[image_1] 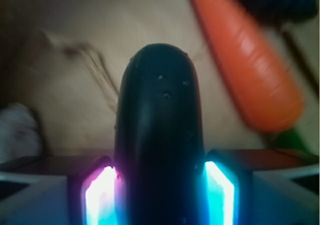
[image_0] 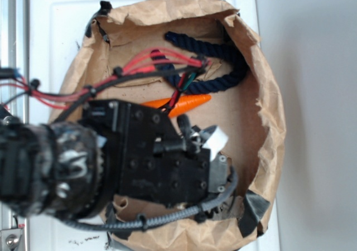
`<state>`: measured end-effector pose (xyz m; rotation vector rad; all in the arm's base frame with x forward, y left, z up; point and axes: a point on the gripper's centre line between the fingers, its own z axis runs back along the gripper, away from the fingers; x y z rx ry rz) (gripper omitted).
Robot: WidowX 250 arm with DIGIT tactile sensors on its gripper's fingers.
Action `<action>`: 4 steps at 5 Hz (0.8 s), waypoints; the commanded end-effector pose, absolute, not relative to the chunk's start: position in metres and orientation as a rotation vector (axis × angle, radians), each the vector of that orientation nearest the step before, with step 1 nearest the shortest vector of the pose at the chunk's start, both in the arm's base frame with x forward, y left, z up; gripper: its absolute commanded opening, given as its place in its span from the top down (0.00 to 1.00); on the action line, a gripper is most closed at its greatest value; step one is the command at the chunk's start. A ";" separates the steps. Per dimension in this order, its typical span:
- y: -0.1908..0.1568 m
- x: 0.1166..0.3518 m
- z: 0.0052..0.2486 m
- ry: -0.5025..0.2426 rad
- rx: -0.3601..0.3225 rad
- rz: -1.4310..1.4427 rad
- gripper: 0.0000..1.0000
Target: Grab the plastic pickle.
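On your wrist view, far left around 8 o'clock, there's a blurry grey-white wad [image_1: 17, 130] sitting on the brown paper [image_1: 75, 85]. Dead center is the pickle [image_1: 159, 135], dark and glossy with little bumps, standing up from the bottom edge toward 12 o'clock. Your fingers [image_1: 102, 195] are clamped onto it, one lit pad pressed against each side down at 6 o'clock, pinkish on the left and cyan on the right. So you've got it gripped. Off at 2 o'clock lies the orange carrot [image_1: 245, 60], slanted, just beside the pickle but not touching it, with a bit of green at its lower end.

From the exterior view, your arm [image_0: 50, 167] comes in from 9 o'clock and the gripper [image_0: 215, 167] sits low over the crumpled paper liner [image_0: 268, 95], which lies on a white table [image_0: 56, 28]. You can't see the pickle from here, the black gripper body covers it. The carrot [image_0: 187, 103] pokes out just past the top of the gripper, and a dark blue rope [image_0: 223, 67] curls at about 1 o'clock, well apart from the fingers. Red and black wires [image_0: 139, 67] run across above.
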<state>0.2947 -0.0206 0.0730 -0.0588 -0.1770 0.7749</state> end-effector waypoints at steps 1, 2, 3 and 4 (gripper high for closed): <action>0.020 0.315 0.162 -0.289 0.009 0.743 1.00; 0.028 0.311 0.177 -0.373 0.069 0.727 1.00; 0.037 0.306 0.184 -0.367 0.115 0.587 1.00; 0.042 0.290 0.183 -0.342 0.102 0.458 1.00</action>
